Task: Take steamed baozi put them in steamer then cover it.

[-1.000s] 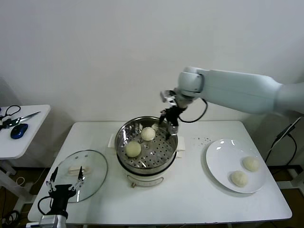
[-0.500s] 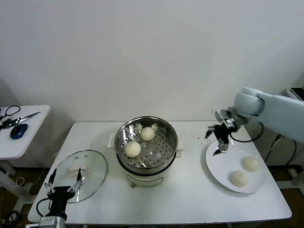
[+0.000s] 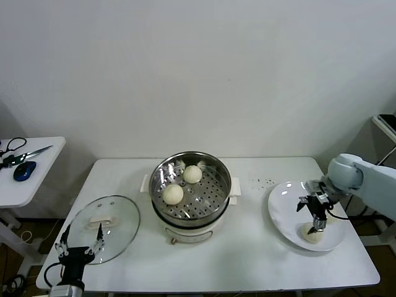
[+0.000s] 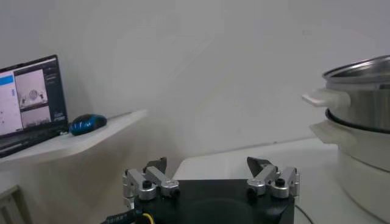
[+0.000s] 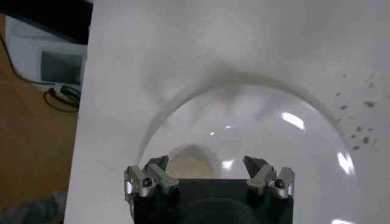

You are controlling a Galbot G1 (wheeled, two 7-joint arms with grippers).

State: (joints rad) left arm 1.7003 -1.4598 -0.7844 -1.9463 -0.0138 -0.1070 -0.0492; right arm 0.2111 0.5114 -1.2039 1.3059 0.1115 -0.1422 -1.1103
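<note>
2 baozi [image 3: 173, 193] seen in steamer [image 3: 191, 213], 2 left on plate [image 3: 281, 207]. R gripper [image 3: 315, 221] spread wide, empty, poised over near bun [image 3: 309, 234]. Cover [image 3: 106, 219] on table, not yet placed. L gripper [image 3: 79, 237] parked by it, released.

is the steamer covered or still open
Open. The steamer shows two baozi on its tray; the glass lid lies flat on the table beside it.
</note>
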